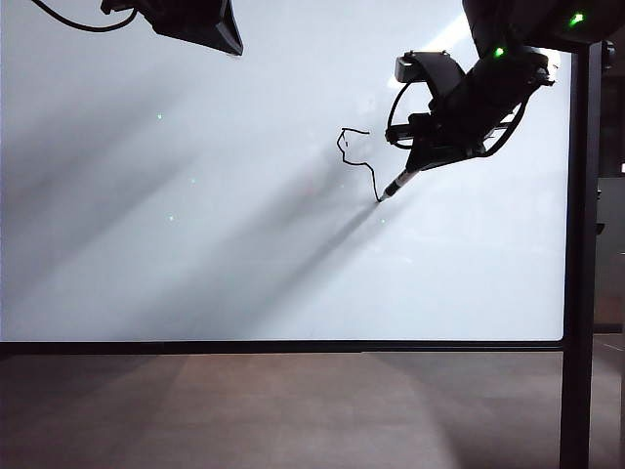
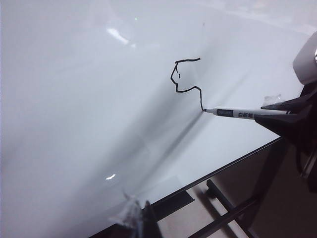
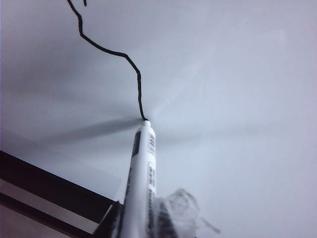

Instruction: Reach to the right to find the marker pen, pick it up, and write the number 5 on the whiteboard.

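The whiteboard (image 1: pixel 195 244) fills most of the exterior view. On it is a wobbly black line (image 1: pixel 356 158), the number 5 in part: a top bar, a left bend and a stroke running down to the right. My right gripper (image 1: pixel 422 161) is shut on the marker pen (image 1: pixel 398 183), whose black tip touches the board at the lower end of that line. The right wrist view shows the marker pen (image 3: pixel 143 168) rising from my right gripper (image 3: pixel 139 220) to the line (image 3: pixel 106 51). High at the left, my left gripper (image 1: pixel 227 37) hangs off the board, its fingers (image 2: pixel 132 214) together and holding nothing.
A thin black frame (image 1: pixel 293 346) runs along the board's lower edge and a black upright post (image 1: pixel 578 244) stands at its right. Below is brown floor (image 1: pixel 293 410). A black cable (image 1: pixel 68 21) loops beside the left arm. The left wrist view also shows the pen (image 2: pixel 237 113).
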Tool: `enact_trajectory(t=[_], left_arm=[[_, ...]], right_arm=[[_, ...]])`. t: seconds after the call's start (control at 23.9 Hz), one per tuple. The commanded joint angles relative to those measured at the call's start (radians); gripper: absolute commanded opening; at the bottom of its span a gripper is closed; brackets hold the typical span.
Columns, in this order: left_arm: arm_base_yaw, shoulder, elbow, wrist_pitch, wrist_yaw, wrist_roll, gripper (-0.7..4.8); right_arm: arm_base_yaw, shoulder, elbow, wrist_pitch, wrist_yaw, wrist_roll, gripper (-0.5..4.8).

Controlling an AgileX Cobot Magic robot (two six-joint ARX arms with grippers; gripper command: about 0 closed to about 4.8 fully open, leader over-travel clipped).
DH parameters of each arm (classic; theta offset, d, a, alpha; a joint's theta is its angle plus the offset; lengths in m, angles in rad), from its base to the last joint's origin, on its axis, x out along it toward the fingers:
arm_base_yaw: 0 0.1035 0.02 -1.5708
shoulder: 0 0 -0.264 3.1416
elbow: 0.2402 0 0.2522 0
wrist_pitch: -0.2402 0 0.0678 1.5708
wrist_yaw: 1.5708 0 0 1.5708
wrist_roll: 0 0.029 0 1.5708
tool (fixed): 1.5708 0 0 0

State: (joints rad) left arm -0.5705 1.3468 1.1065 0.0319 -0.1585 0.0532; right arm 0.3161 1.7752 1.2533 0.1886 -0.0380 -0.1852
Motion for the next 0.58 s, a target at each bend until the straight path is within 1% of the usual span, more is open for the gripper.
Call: enact_trajectory(t=[0.04, 0.13, 0.29, 0.42, 0.58], left_arm=[[0.000, -0.004, 0.002, 0.007, 0.002, -0.002, -0.04], [0.000, -0.004, 0.002, 0.007, 0.001, -0.002, -0.04], [-0.001, -0.004, 0.002, 0.007, 0.002, -0.002, -0.04], [-0.001, -0.004, 0.002, 0.007, 0.001, -0.002, -0.04], [-0.001, -0.004, 0.002, 0.006, 0.001, -0.002, -0.04]], right_arm=[[0.014, -0.063, 0.008, -0.034, -0.035, 0.012, -0.06], [0.037, -0.107, 0.008, -0.069, -0.035, 0.011, -0.06], [0.076, -0.173, 0.008, -0.074, -0.037, 0.008, -0.06], [0.100, -0.178, 0.008, -0.071, -0.035, 0.009, -0.05], [0.106, -0.156, 0.007, -0.080, -0.032, 0.009, -0.06]])
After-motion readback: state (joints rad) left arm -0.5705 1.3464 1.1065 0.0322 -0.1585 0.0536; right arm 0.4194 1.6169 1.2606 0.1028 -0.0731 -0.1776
